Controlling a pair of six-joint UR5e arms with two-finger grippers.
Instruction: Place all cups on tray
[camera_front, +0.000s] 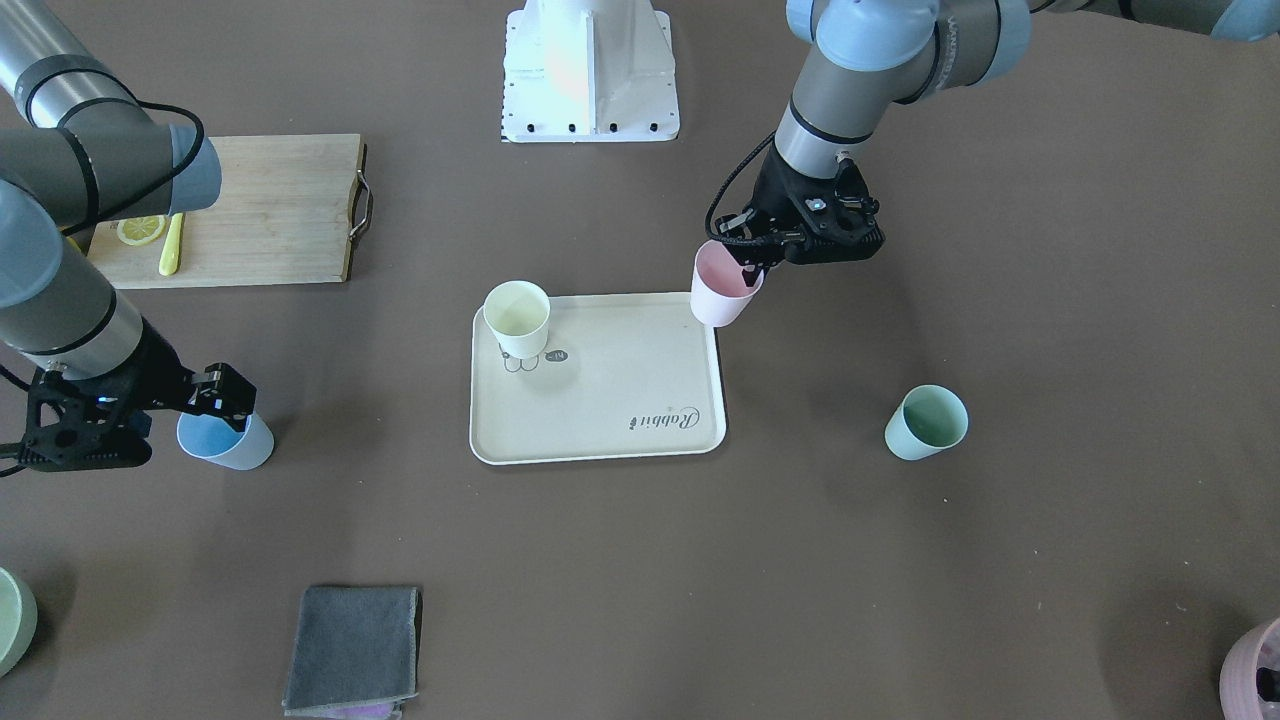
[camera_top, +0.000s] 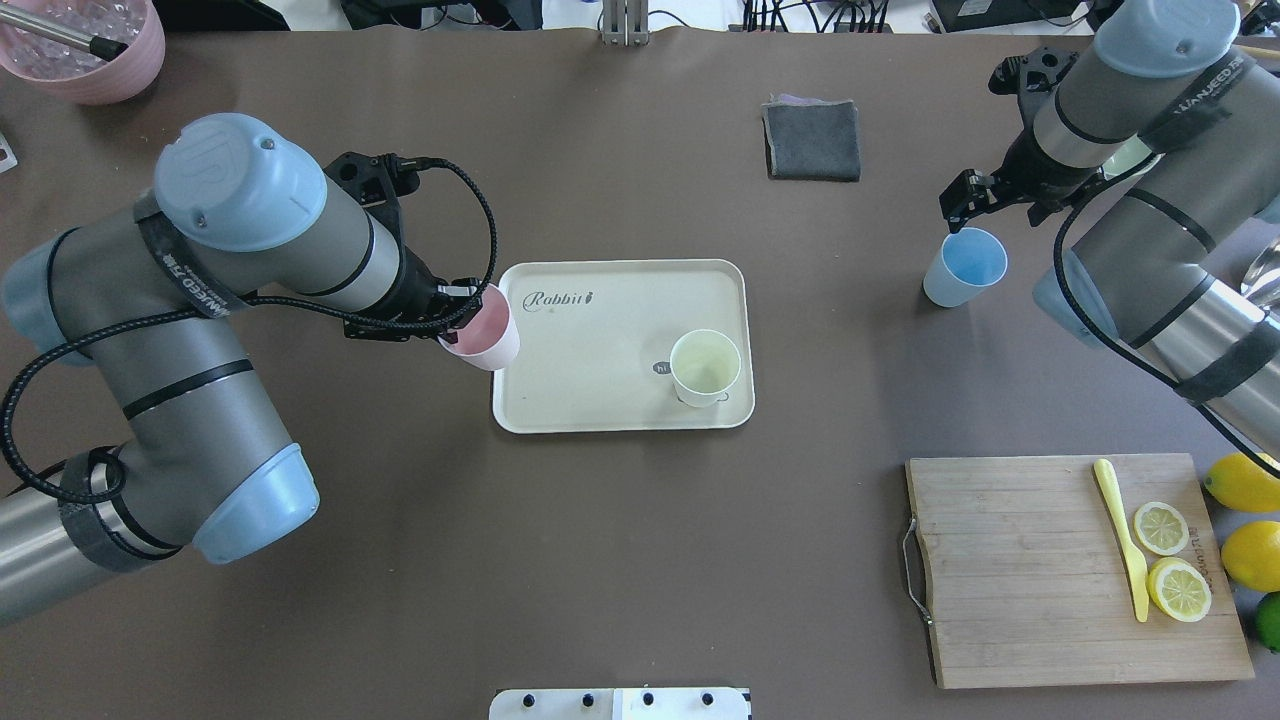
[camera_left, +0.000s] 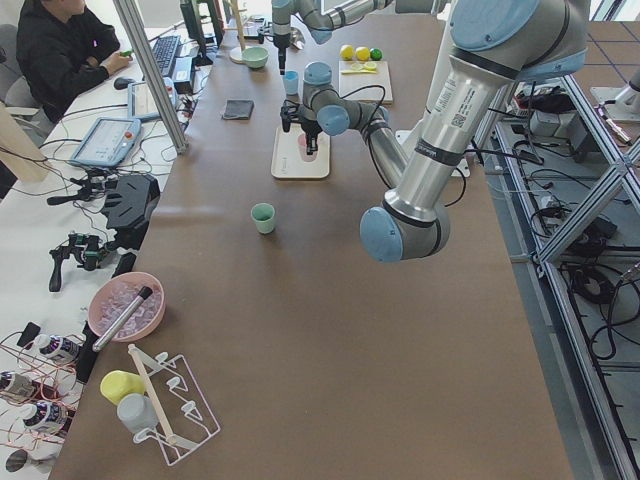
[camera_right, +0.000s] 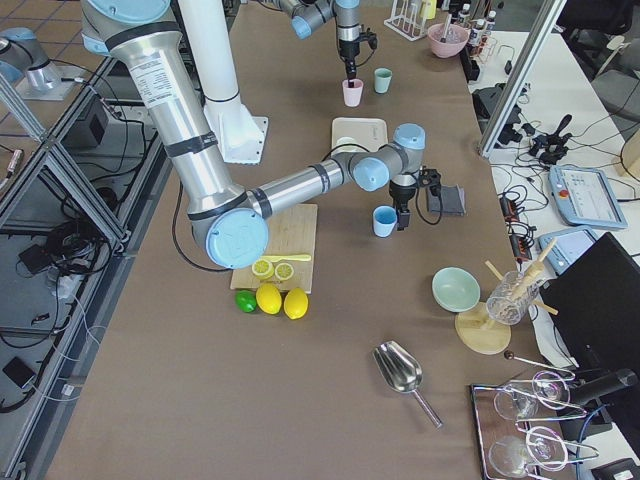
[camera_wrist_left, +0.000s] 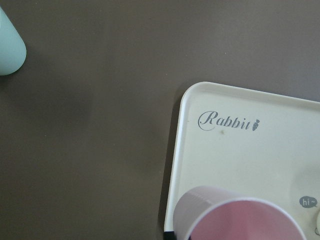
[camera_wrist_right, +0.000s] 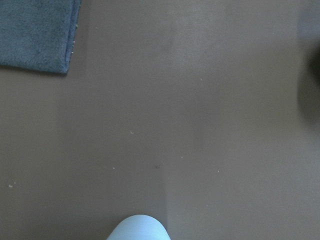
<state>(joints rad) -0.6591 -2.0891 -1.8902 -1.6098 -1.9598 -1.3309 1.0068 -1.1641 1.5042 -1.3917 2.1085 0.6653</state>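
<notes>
Front-facing view. Left end effector is clamped on the rim of the pink cup, which is tilted at the upper right corner of the tray, frame centre. Cream cup stands in the tray's upper left corner. Green cup sits on the bench, right. Right end effector is at the blue cup, left; it is open, not gripping.

Open tray room beside cream cup

Tray: "Rabbit" script near corner; small "hi" speech bubble.
</notes>
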